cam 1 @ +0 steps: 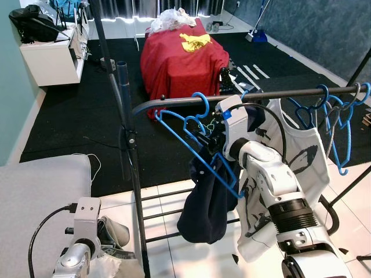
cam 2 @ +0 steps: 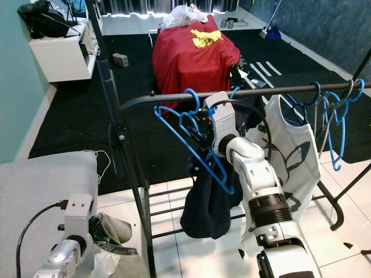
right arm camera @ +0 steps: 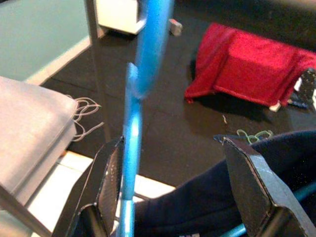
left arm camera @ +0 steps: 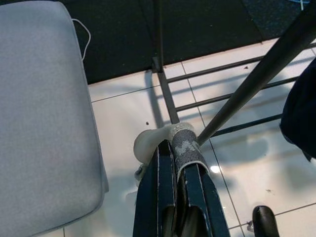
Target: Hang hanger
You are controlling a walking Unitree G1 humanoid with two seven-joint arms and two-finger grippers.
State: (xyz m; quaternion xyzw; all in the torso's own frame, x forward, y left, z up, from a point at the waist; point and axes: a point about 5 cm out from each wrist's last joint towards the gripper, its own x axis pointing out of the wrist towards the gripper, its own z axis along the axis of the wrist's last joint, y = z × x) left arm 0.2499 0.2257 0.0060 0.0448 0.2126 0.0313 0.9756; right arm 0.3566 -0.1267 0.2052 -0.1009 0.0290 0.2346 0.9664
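The blue hanger has its hook over the dark rail of the clothes rack, near the rail's left bend, and a dark navy garment hangs behind it. The right gripper is raised to the hanger just below the rail; in the right wrist view its fingers stand spread apart, with the hanger's blue bar lying against one finger and a wide gap to the other, so the grip reads as released rather than clamped. The left gripper hangs low near the tiled floor beside the rack's foot, its fingers pressed together on a grey-and-white cloth item. Judged risk one: the bar appears to touch one finger, so pulling the arm away sideways could drag the hanger along the rail or lift the hook off. Risk two: the hanger hangs tilted; a nudge might swing the hanger. Risk three: the hook rests close to the downward bend, where it could slip toward the upright. Further right, a white shirt and other blue hangers crowd the rail; the forearm lies against the shirt and could snag it on retreat.
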